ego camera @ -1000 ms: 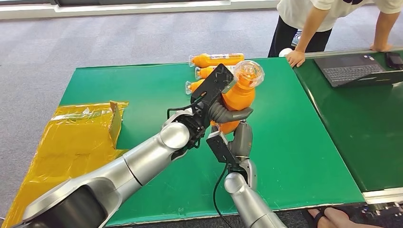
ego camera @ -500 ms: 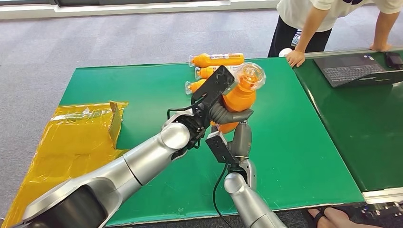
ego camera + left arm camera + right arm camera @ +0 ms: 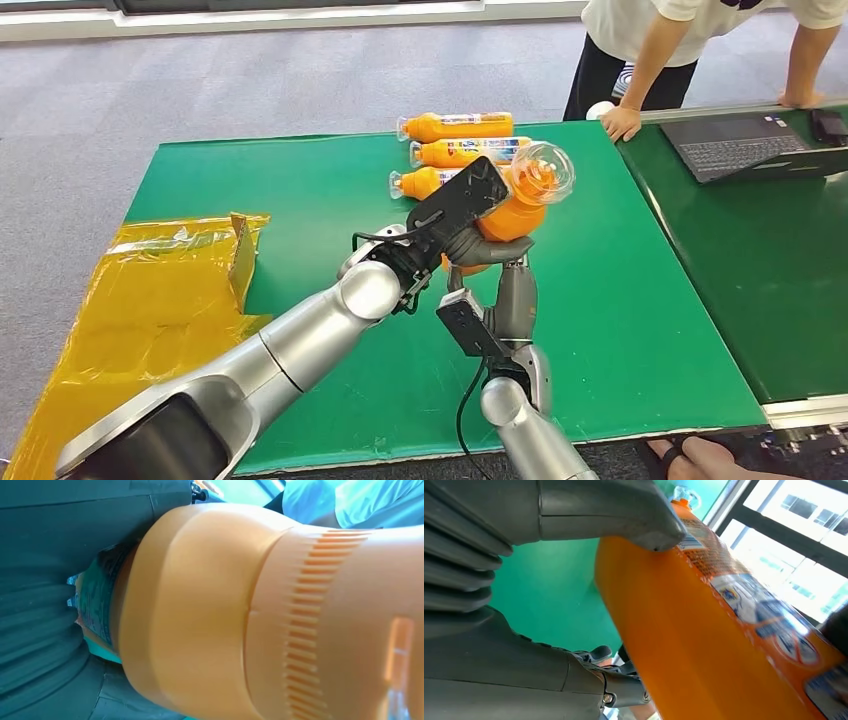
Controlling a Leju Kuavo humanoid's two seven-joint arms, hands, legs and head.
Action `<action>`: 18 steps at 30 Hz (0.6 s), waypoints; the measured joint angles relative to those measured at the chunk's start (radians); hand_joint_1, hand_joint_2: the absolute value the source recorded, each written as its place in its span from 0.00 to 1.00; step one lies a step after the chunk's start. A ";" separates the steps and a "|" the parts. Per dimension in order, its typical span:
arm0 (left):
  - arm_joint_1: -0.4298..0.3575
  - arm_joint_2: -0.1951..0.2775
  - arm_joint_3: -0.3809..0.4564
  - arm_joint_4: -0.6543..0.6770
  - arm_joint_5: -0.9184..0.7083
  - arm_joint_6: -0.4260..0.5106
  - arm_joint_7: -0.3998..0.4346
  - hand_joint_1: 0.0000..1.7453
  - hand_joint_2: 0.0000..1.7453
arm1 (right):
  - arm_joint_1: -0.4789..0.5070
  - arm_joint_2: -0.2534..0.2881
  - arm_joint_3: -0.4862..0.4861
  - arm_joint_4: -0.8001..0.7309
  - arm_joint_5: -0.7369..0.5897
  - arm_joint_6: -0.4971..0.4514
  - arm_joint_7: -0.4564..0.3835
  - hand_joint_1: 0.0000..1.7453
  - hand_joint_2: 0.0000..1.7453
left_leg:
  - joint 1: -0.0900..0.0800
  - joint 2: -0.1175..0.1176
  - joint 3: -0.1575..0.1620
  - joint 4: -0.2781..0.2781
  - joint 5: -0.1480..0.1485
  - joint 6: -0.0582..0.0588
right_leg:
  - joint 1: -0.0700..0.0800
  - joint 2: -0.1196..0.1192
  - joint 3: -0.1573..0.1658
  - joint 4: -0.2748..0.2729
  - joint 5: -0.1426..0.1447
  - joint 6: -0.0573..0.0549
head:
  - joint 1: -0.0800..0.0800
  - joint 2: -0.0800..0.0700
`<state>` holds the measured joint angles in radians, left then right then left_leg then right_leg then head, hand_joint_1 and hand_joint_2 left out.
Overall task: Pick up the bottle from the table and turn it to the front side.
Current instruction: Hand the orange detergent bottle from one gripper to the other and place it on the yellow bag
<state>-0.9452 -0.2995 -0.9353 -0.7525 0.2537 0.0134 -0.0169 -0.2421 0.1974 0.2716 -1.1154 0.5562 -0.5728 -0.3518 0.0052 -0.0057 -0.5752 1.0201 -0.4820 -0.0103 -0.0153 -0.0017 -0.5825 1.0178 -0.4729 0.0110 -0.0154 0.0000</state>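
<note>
Both hands gripping one orange bottle (image 3: 512, 205) above the green table (image 3: 650, 300): left hand (image 3: 455, 215) wrapping its body, right hand (image 3: 500, 262) cradling from beneath. Lifting done, judging by the gap under the bottle; turning the label to the front probably remaining. Lying beyond the held bottle, three spare bottles (image 3: 455, 127). Sitting well left of it, yellow wrapping (image 3: 150, 290). Leaning beyond its far right, a person (image 3: 640, 60) beside a laptop (image 3: 745, 145); nothing blocking.
</note>
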 joint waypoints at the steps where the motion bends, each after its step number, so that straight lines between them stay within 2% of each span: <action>1: 0.006 0.003 0.014 -0.003 -0.023 0.006 -0.001 1.00 1.00 | 0.010 -0.002 0.000 -0.019 0.011 0.007 0.009 0.00 0.50 | 0.000 0.000 0.000 0.000 0.000 0.000 | 0.000 0.000 0.000 0.000 0.000 0.000 | 0.000 0.000; 3: 0.021 0.014 0.046 -0.015 -0.082 0.018 -0.005 1.00 1.00 | 0.036 -0.010 0.000 -0.065 0.039 0.029 0.031 0.00 1.00 | 0.000 0.000 0.000 0.000 0.000 0.000 | 0.000 0.001 0.000 0.000 0.000 0.000 | 0.000 0.000; 11: 0.090 0.104 0.227 -0.080 -0.453 0.115 -0.006 1.00 1.00 | 0.177 -0.052 -0.009 -0.317 0.093 0.142 0.084 0.00 1.00 | 0.000 0.001 0.000 0.000 0.000 0.000 | 0.000 0.001 -0.001 0.000 0.000 0.000 | 0.000 0.000; 18: 0.134 0.147 0.313 -0.101 -0.557 0.146 -0.007 1.00 1.00 | 0.225 -0.082 -0.018 -0.431 0.079 0.182 0.092 0.00 1.00 | 0.000 0.001 -0.001 0.000 0.000 0.000 | 0.000 0.001 0.000 0.000 0.000 0.000 | 0.000 0.000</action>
<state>-0.8109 -0.1525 -0.6226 -0.8537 -0.3030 0.1594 -0.0234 -0.0175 0.1151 0.2541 -1.5467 0.6356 -0.3908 -0.2594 0.0052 -0.0049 -0.5757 1.0200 -0.4820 -0.0103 -0.0154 -0.0008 -0.5828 1.0178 -0.4730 0.0110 -0.0153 0.0000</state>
